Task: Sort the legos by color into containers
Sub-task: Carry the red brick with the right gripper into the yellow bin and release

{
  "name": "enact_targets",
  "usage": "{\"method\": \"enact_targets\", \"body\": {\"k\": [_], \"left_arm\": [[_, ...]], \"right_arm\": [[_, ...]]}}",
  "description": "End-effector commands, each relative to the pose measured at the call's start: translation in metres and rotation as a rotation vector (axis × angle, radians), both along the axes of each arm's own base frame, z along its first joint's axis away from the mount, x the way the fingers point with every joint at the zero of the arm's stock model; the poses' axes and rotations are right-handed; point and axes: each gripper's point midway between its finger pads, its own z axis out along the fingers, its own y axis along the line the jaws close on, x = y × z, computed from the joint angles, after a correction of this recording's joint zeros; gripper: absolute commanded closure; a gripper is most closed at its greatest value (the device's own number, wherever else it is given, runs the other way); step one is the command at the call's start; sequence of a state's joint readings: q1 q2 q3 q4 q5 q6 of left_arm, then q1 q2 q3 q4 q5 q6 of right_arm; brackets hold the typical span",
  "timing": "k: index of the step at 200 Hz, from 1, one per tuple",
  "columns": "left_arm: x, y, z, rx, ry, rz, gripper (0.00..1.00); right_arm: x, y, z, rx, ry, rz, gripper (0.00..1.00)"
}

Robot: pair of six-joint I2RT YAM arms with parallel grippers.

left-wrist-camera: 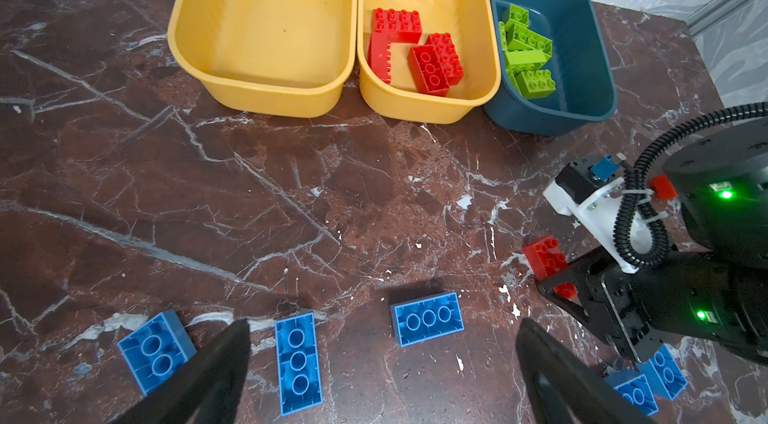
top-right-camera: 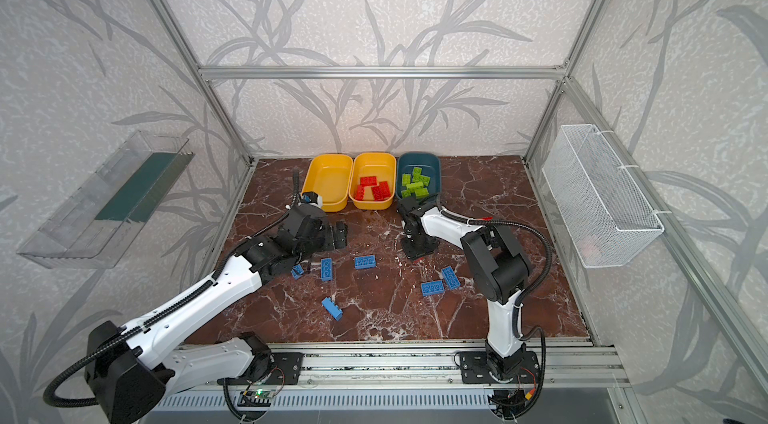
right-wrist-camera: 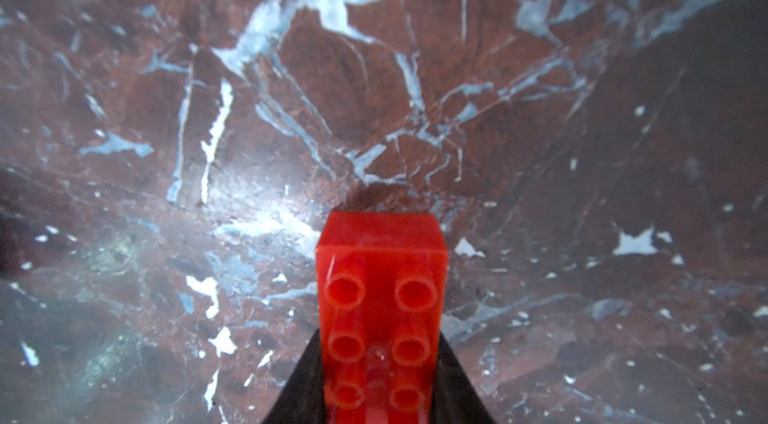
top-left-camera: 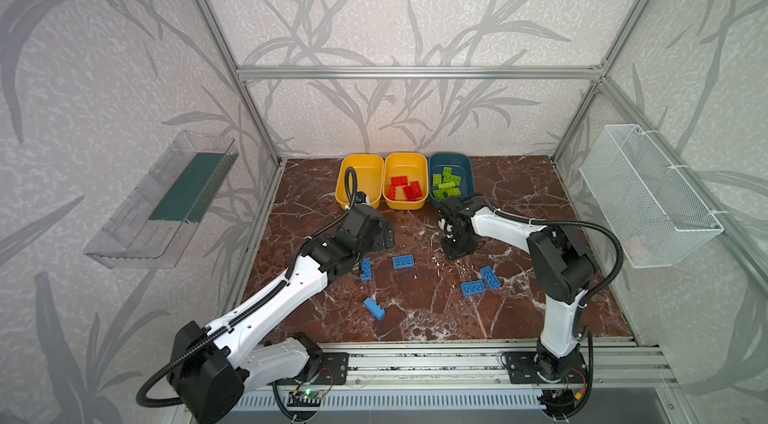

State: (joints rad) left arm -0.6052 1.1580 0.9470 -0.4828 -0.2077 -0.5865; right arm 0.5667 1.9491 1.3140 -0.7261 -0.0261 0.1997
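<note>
Three containers stand in a row at the back. The left yellow tub (top-left-camera: 360, 158) is empty, the middle yellow tub (top-left-camera: 405, 204) holds several red legos (top-left-camera: 408, 189), and the teal tub (top-left-camera: 468, 170) holds green legos (top-left-camera: 446, 185). Blue legos (top-left-camera: 403, 262) (top-left-camera: 366, 269) (top-left-camera: 374, 308) (top-left-camera: 473, 288) lie loose on the marble table. My right gripper (right-wrist-camera: 380, 359) points down at the table, shut on a red brick (right-wrist-camera: 380, 268) (left-wrist-camera: 544, 253). My left gripper (left-wrist-camera: 383, 326) hangs open above two blue bricks (left-wrist-camera: 428, 318) (left-wrist-camera: 298, 361), holding nothing.
A clear plastic tray (top-left-camera: 166, 201) hangs on the left wall and a white wire basket (top-left-camera: 648, 201) on the right wall. Aluminium posts frame the cell. A metal rail (top-left-camera: 415, 359) carrying both arm bases runs along the front edge.
</note>
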Motion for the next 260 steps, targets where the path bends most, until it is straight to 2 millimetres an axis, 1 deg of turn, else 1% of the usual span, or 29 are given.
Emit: {"method": "enact_targets", "body": {"k": [1, 17, 45, 70, 93, 115, 136, 158, 169, 176, 180, 183, 203, 214, 224, 234, 248, 260], "left_arm": [[0.008, 0.001, 0.013, -0.007, -0.026, -0.014, 0.01], [0.011, 0.003, 0.014, 0.002, -0.023, -0.019, 0.01], [0.019, 0.0, 0.016, 0.008, -0.019, -0.033, 0.01], [0.027, -0.003, 0.019, 0.014, -0.016, -0.046, 0.01], [0.031, -0.002, 0.023, 0.032, -0.017, -0.052, 0.01], [0.032, 0.002, 0.027, 0.053, -0.019, -0.052, 0.01], [0.032, 0.009, 0.029, 0.066, -0.018, -0.037, 0.01], [0.031, 0.016, 0.032, 0.075, -0.016, -0.02, 0.01], [0.03, 0.02, 0.033, 0.082, -0.015, -0.009, 0.01], [0.029, 0.023, 0.034, 0.085, -0.014, -0.003, 0.01], [0.028, 0.024, 0.035, 0.087, -0.015, 0.0, 0.01], [0.028, 0.025, 0.035, 0.09, -0.014, 0.003, 0.01], [0.025, 0.034, 0.037, 0.101, -0.017, 0.025, 0.01], [0.024, 0.037, 0.038, 0.104, -0.017, 0.035, 0.01], [0.023, 0.04, 0.039, 0.104, -0.018, 0.042, 0.01], [0.022, 0.043, 0.04, 0.104, -0.021, 0.05, 0.01], [0.022, 0.045, 0.041, 0.103, -0.024, 0.056, 0.01], [0.023, 0.044, 0.042, 0.099, -0.029, 0.056, 0.01]], "right_arm": [[0.003, -0.001, 0.015, -0.009, 0.002, -0.016, 0.79], [0.011, 0.007, 0.034, 0.034, -0.036, -0.024, 0.8], [0.037, 0.033, 0.072, 0.141, -0.1, -0.034, 0.79], [0.067, 0.062, 0.1, 0.251, -0.155, -0.05, 0.8], [0.097, 0.089, 0.118, 0.361, -0.203, -0.066, 0.8], [0.127, 0.11, 0.122, 0.462, -0.245, -0.087, 0.79], [0.153, 0.124, 0.123, 0.528, -0.3, -0.119, 0.79], [0.175, 0.135, 0.12, 0.541, -0.338, -0.121, 0.79], [0.186, 0.138, 0.116, 0.528, -0.35, -0.124, 0.79], [0.191, 0.14, 0.116, 0.524, -0.358, -0.12, 0.79], [0.194, 0.141, 0.112, 0.517, -0.354, -0.118, 0.79], [0.196, 0.143, 0.114, 0.517, -0.36, -0.116, 0.79], [0.209, 0.149, 0.11, 0.495, -0.362, -0.101, 0.77], [0.215, 0.151, 0.109, 0.492, -0.363, -0.095, 0.72], [0.218, 0.155, 0.112, 0.5, -0.369, -0.083, 0.62], [0.221, 0.158, 0.116, 0.516, -0.375, -0.073, 0.51], [0.224, 0.163, 0.128, 0.545, -0.396, -0.063, 0.35], [0.226, 0.165, 0.141, 0.566, -0.421, -0.06, 0.26]]}}
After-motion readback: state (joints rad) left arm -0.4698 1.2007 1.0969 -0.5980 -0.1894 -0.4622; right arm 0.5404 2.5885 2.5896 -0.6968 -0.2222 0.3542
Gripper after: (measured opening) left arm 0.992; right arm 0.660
